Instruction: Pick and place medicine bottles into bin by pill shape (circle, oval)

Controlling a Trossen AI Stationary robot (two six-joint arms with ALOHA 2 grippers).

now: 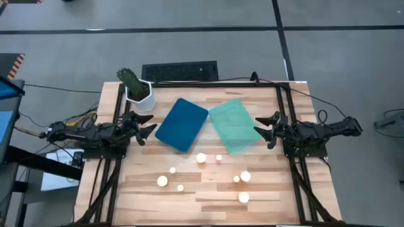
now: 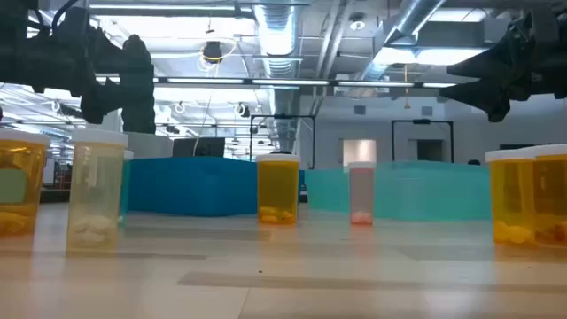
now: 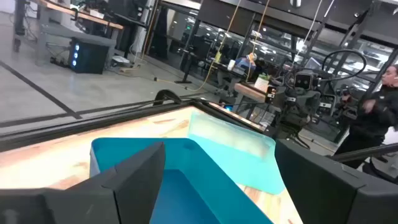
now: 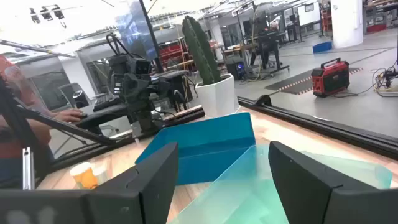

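Nothing picked yet. Both hands open, left hand (image 1: 146,130) & right hand (image 1: 265,129) hover beside blue tray (image 1: 182,124) & green tray (image 1: 235,125). Bottles (image 1: 201,158) stand on counter (image 1: 208,198). Next: reach one, read pill shape.

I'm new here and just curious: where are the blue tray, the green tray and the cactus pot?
blue tray (image 1: 181,124), high view, its floor.
green tray (image 1: 235,125), high view, its floor.
cactus pot (image 1: 141,99), high view, its white rim.
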